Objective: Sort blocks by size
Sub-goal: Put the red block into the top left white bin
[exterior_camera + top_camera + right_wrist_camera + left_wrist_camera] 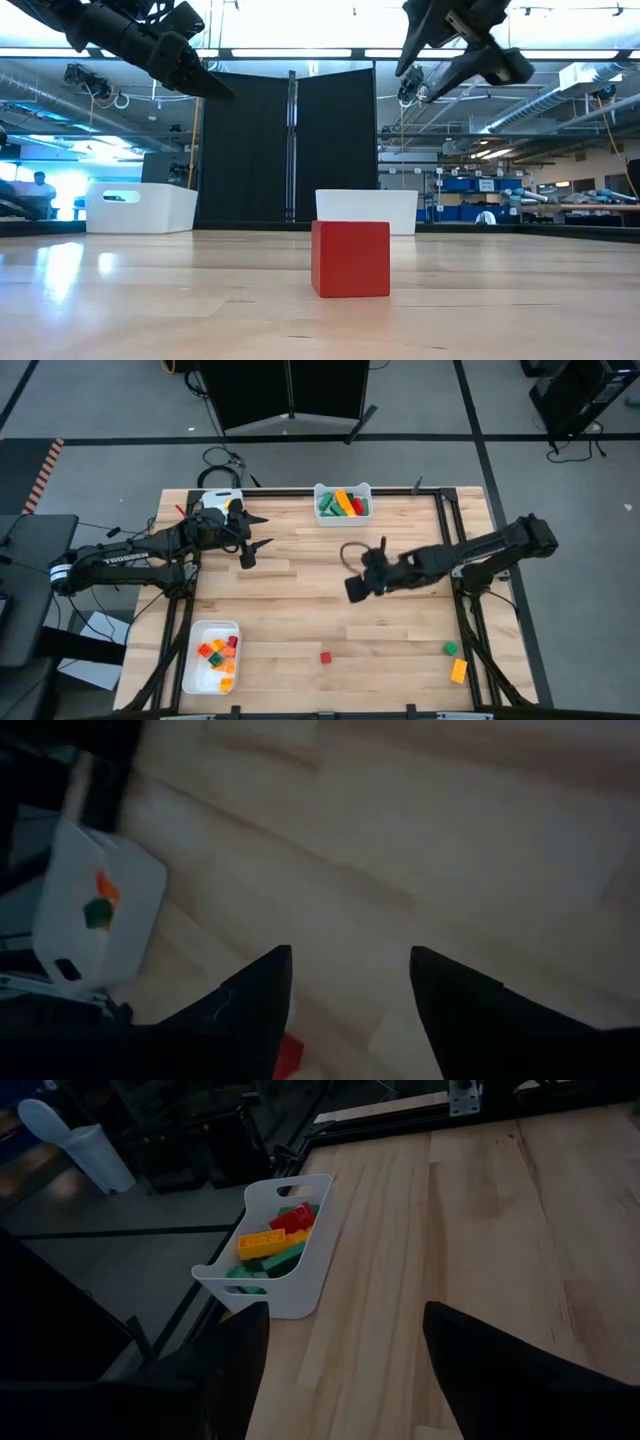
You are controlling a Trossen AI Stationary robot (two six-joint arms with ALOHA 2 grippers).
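Observation:
Three loose blocks lie flat on the wooden table near its front edge: a red block (325, 657) (350, 259) (288, 1055), a small green block (451, 649) and an orange block (458, 671). My right gripper (355, 588) (350, 990) hangs open above the table's middle, high over the wood, with nothing between its fingers. My left gripper (256, 538) (340, 1350) waits open in the air at the far left, also holding nothing. In the low view both grippers (190, 70) (465, 50) stand well above the red block.
A white tray (342, 488) (300, 1295) at the far edge holds green, yellow, orange and red blocks. Another white tray (197, 660) (70, 870) at the near left holds small orange, red and green blocks. A third white tray (215, 498) sits under my left arm. Black frame rails border the table.

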